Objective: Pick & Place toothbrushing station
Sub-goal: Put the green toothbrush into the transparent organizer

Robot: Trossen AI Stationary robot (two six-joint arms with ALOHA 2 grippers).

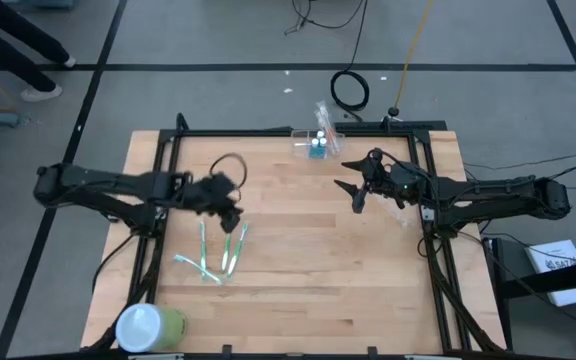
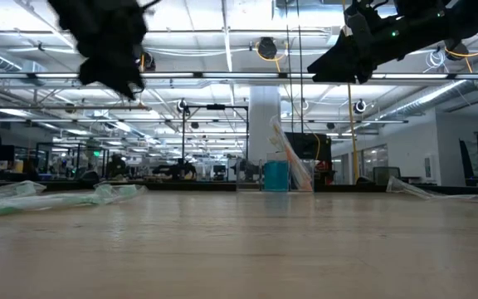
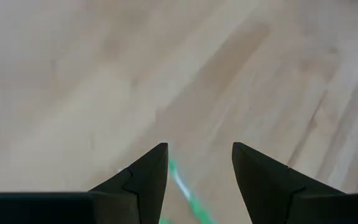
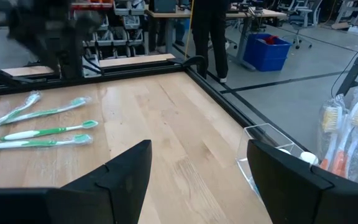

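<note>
Your left gripper has its jaws apart with nothing between them, hanging above the wood over the wrapped green toothbrushes; 1 green handle shows in the gap in the left wrist view. Your right gripper is also spread wide and empty, up in the air near the far right part of the table.

The toothbrushing station sits at the table's far edge, a low clear holder that already carries a couple of brushes and some small white-capped blue bottles. In the right wrist view its see-through wall is just beside the right finger, but the left arm looks like the 1 for the pick.

Judgement: the step in hand looks like the approach, nothing grasped yet. To do it well, line the left jaws across 1 green toothbrush, come down slowly, and close on it, not on the brushes standing in the holder. Clear plastic is thin and slick, so the brush could slip or tip; grip low and lift straight up. Keep it level during transfer. Watch the black frame rail beside it. Park the right arm where it is, clear of the path. The white-lidded green cylinder at the near left corner is well apart; ignore it.
</note>
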